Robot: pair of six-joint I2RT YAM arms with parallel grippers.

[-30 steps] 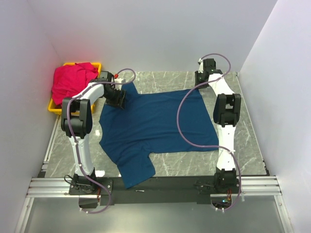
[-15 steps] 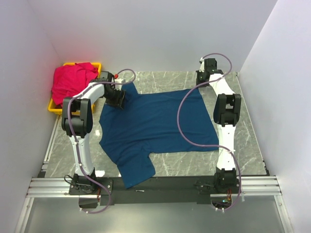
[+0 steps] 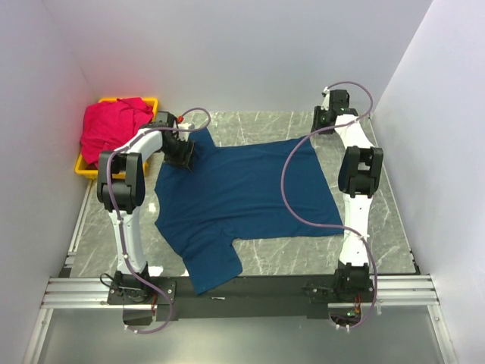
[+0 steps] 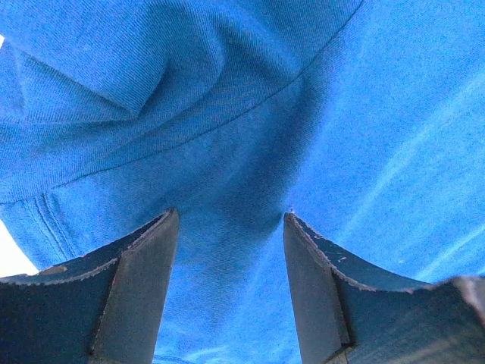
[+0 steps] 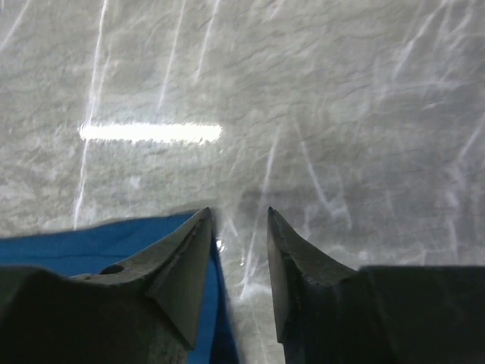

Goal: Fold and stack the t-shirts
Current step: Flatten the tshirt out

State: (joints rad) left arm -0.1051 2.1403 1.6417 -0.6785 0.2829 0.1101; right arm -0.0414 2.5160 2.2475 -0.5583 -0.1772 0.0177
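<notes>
The navy blue t-shirt [image 3: 242, 197] lies spread flat on the marble table, one sleeve hanging over the near edge. My left gripper [image 3: 182, 155] is down at its far left shoulder area. In the left wrist view it [image 4: 231, 216] stands open, with wrinkled blue cloth [image 4: 227, 91] under and between its fingers. My right gripper [image 3: 324, 121] is at the far right, just past the shirt's far right corner. It [image 5: 239, 212] is open over bare marble, and the shirt's edge [image 5: 91, 243] lies under its left finger. The red-pink t-shirt [image 3: 114, 125] sits bunched in the bin.
A yellow plastic bin [image 3: 85, 168] stands at the far left table edge, beside the left arm. White walls close in the back and both sides. Purple cables loop over the shirt's right half [image 3: 292, 205]. Bare marble [image 3: 379, 227] shows right of the shirt.
The right arm has shifted slightly right and back, off the shirt's far right corner. The left arm and the shirt have not visibly moved.
</notes>
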